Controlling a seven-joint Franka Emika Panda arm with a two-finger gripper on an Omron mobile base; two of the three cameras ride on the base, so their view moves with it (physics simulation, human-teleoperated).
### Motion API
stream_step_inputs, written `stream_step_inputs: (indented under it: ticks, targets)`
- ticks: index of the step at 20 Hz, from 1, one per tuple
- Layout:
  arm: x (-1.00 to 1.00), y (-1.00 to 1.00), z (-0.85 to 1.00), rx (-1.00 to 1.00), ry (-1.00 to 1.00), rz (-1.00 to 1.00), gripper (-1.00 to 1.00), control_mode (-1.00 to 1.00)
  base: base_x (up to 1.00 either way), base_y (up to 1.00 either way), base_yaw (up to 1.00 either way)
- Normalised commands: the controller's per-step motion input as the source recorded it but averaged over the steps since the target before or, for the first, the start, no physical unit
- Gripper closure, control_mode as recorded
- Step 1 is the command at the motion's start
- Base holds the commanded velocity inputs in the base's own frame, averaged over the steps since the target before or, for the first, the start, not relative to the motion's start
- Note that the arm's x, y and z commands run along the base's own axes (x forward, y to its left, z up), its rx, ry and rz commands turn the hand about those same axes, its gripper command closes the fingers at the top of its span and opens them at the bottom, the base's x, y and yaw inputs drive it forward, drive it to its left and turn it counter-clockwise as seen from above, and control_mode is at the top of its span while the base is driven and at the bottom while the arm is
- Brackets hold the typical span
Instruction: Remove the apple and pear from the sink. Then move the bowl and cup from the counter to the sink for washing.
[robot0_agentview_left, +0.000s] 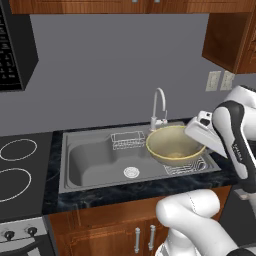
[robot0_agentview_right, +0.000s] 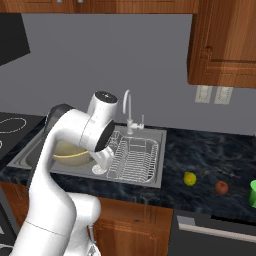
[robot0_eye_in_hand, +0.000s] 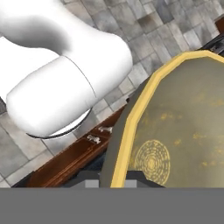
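stovetop, microwave, 2 wall outlets

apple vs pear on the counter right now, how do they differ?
Colour: the apple is dark red, the pear yellow-green. Position: in the right base view the pear lies nearer the sink, the apple farther right, closer to the green cup. Shape: the apple looks round; the pear is too small to judge. Shared: both are small, similar in size, out of the sink, lying apart on the dark counter.
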Motion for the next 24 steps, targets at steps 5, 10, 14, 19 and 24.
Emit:
stream_step_inputs:
  ticks: [5,10,14,19,24]
  targets:
    - [0.23,0.45,-0.06,0.00,0.00,0.06,1.00,-1.00,0.00,0.00,0.00]
    - [0.26,0.44,-0.11,0.00,0.00,0.07,1.00,-1.00,0.00,0.00,0.00]
    - [0.28,0.42,-0.14,0.00,0.01,0.09,1.00,-1.00,0.00,0.00,0.00]
    - [0.36,0.25,-0.16,0.03,0.08,0.14,1.00,-1.00,0.00,0.00,0.00]
    - [0.42,0.27,-0.23,0.03,0.15,0.14,1.00,-1.00,0.00,0.00,0.00]
